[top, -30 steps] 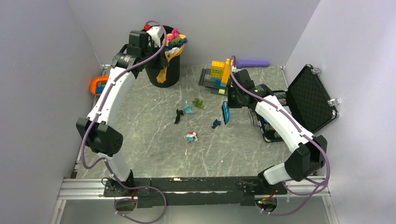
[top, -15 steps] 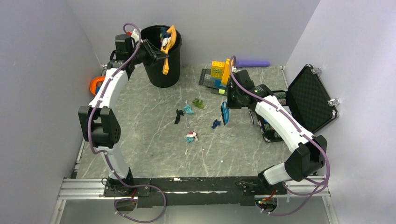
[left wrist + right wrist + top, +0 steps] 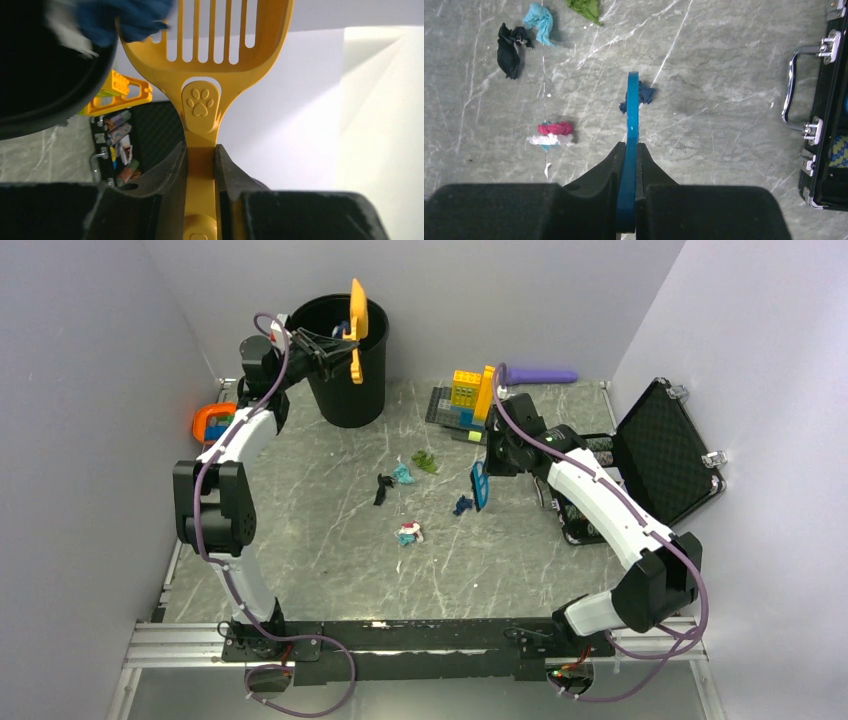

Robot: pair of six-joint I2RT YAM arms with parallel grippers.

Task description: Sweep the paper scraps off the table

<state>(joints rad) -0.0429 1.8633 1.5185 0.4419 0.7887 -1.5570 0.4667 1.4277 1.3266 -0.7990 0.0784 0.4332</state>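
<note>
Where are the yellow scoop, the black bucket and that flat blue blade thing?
yellow scoop (image 3: 200,102): left wrist view, on the paw-print emblem at its neck.
black bucket (image 3: 345,405): top external view, on its outer front wall.
blue blade (image 3: 632,115): right wrist view, on its thin edge, about mid-length.

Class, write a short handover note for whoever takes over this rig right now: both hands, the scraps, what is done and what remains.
Left hand: shut on the yellow scoop, held at the rim of the black bin.
Right hand: shut on the blue scraper, its edge beside the navy scrap.
Done: a blue wad shows at the bin's mouth.
Left: five lots on the table: navy, pink-white scrap, black scrap, teal scrap, green scrap. Probably sweep them into the scoop, then tip.
</note>
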